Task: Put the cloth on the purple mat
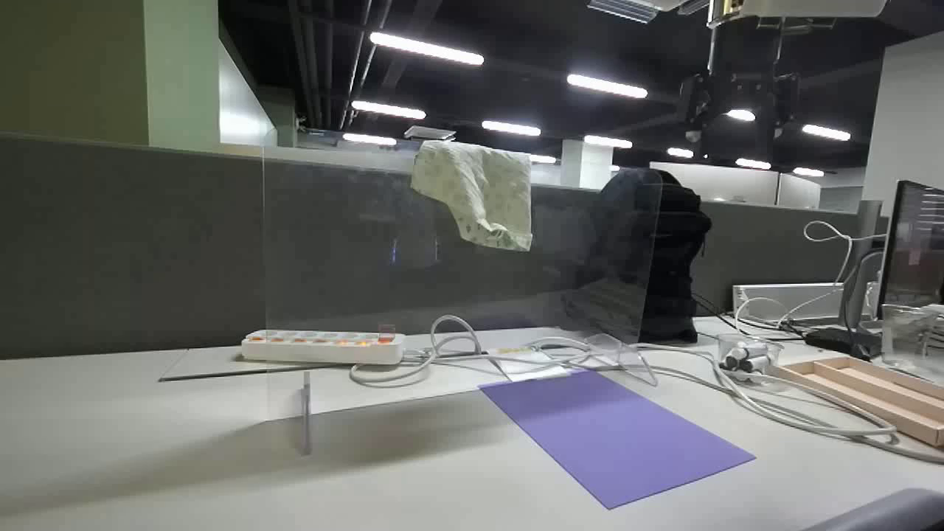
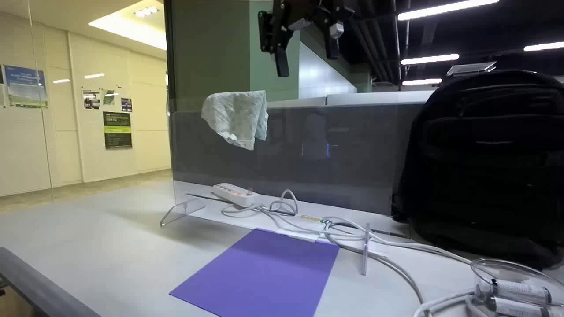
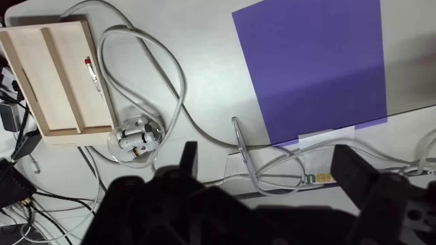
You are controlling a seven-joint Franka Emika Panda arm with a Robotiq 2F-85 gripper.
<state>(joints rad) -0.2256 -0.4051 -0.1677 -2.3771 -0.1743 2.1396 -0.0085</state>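
Observation:
A pale cloth with a small print hangs over the top edge of an upright clear panel. It shows in both exterior views [image 1: 483,193] [image 2: 238,118] and is out of the wrist view. The purple mat [image 1: 616,435] lies flat on the table by the panel's base; it also shows in an exterior view [image 2: 264,273] and the wrist view [image 3: 313,58]. My gripper [image 2: 307,61] is open and empty, above the panel's top and apart from the cloth, to its right in both exterior views [image 1: 735,133]. In the wrist view its spread fingers [image 3: 269,165] have nothing between them.
The clear panel [image 1: 332,258] stands on clear feet [image 2: 365,248]. A white power strip [image 1: 324,348] and grey cables [image 3: 177,78] lie behind and beside it. A black backpack [image 2: 484,167], a clear bowl of bottles [image 3: 136,144], a wooden tray [image 3: 64,81] and a monitor [image 1: 914,251] stand nearby.

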